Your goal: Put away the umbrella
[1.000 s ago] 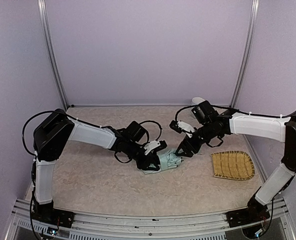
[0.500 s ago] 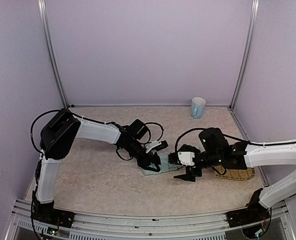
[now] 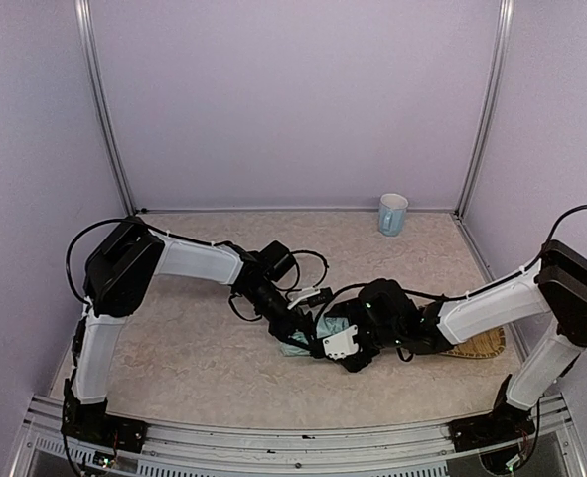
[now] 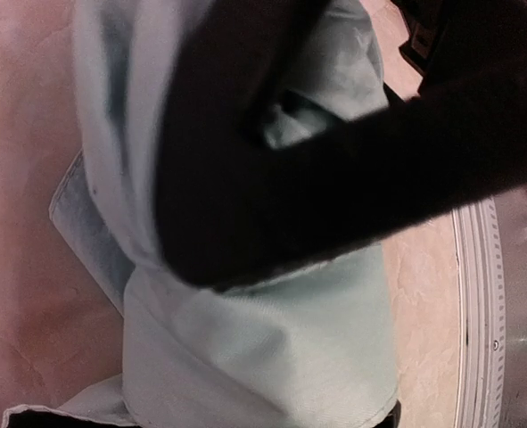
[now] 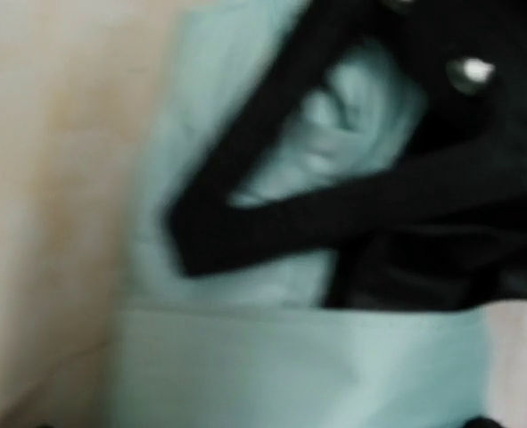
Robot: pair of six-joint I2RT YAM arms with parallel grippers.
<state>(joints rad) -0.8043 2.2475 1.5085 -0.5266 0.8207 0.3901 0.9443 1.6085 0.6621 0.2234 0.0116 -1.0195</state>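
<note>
While the top view shows 1 umbrella [image 3: 325, 326] at centre frame on the speckled table [image 3: 194, 358], between my left gripper [image 3: 300, 320] and right gripper [image 3: 345, 348], plus 1 mug [image 3: 392, 214] and 1 woven mat [image 3: 484, 346] at right, both wrist cams show only folded, finely woven mint fabric. Blurred black shapes cover it; my left jaws are mostly shut, but I can't tell how the right pair stands.

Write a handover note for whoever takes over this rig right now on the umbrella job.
Left gripper: on the umbrella fabric; mostly shut, most likely pinching it.
Right gripper: against the same fabric from the other side; the wrist view is blurred, so its state is unclear.
Umbrella: a loose mint bundle lying mid-table, between both grippers.
Done: collapsed.
Left: probably tidy the fabric, then put it away.
</note>
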